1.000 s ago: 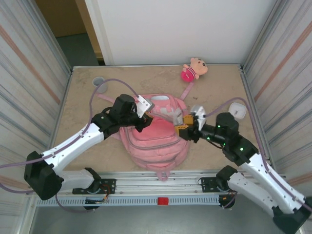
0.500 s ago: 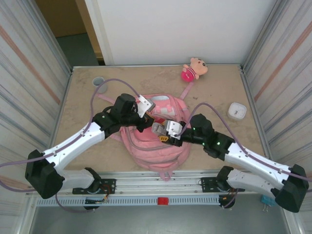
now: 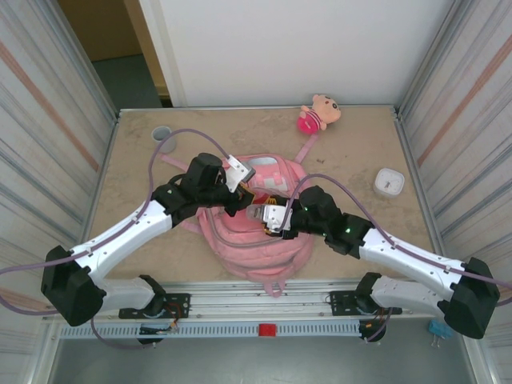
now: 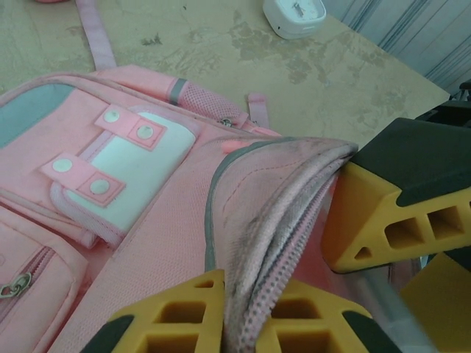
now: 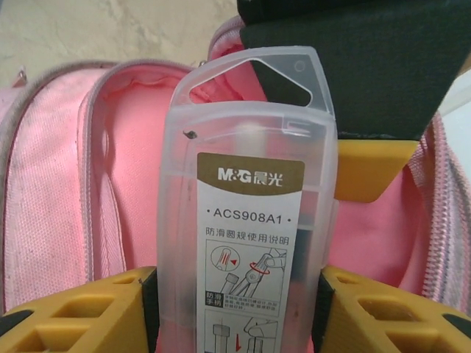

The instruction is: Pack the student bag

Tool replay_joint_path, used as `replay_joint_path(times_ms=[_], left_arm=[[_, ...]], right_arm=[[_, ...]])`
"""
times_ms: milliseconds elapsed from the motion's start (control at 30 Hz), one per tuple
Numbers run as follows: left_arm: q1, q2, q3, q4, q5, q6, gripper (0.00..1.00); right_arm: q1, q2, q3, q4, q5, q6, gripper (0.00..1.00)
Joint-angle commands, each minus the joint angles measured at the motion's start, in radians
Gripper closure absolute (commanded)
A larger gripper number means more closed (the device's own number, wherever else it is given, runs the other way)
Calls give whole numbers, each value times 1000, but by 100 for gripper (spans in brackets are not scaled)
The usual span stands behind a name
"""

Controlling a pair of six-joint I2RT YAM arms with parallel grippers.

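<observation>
From above, the bag [image 3: 256,240] lies flat in the middle of the bench [image 3: 128,160], its top toward the far wall and its main mouth gaping. A doll [image 3: 320,113] sits at the far edge, and a white box [image 3: 388,182] rests to the right, well apart from the bag. The left end effector [image 3: 239,194] is down on the left side of the mouth. The right end effector [image 3: 269,216] is just beside it, over the opening.

At the left wrist, the left end effector [image 4: 246,318] is pinched nearly closed on the bag's [image 4: 184,243] zippered rim, and the grey-edged fabric stands up between its yellow pads. A white snap pocket [image 4: 125,162] shows on the bag's front. A strap [image 4: 92,37] trails off across the bench [image 4: 221,51], with the box [image 4: 294,13] beyond it. Close on the right is one of the other arm's fingers [image 4: 383,213], touching the raised rim.

At the right wrist, the right end effector [image 5: 235,312] stands about half open. It holds a clear plastic case [image 5: 246,184], upright, with both fingers against its long sides. The label reads M&G ACS908A1. Behind the case the bag [image 5: 51,198] gapes, showing its pink lining. I can't make out anything lying inside. The case's tip is over that mouth, and whether it is past the rim I cannot tell.
</observation>
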Motion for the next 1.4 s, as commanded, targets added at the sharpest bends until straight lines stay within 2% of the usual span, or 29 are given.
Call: replay_joint_path(times_ms=[0,133,300,533,667,800,933,1067,1133,1233,1300,1367], left_arm=[[6,-36,46,117,56,-12,87],[8,-46,45,115,54,-7,86],[8,-60,39,116,49,5,86],[9,-87,-8,146,57,70,86],[7,-114,-60,185,106,160,85],[-4,-147,-119,236,164,264,84],[-20,-153,-135,224,175,347,84],[-33,-130,-129,207,137,352,84],[-39,-116,-125,207,110,338,84],[-42,-108,-116,193,102,327,83],[-49,-115,-111,174,52,289,74],[-63,-133,-103,131,-2,245,64]], right_arm=[[0,19,30,-68,41,-29,41],[0,28,44,-84,47,-24,39],[1,0,49,-94,50,5,41],[-22,-221,-57,39,-34,178,39],[-114,-298,-103,93,-63,314,34],[-197,-249,-81,68,-154,365,33],[-198,-152,-44,72,-218,360,33],[-195,-55,-7,84,-285,343,36],[-194,-8,10,82,-293,337,43],[-193,24,26,89,-269,345,74],[-193,25,33,104,-246,359,92],[-195,21,36,123,-234,380,98]])
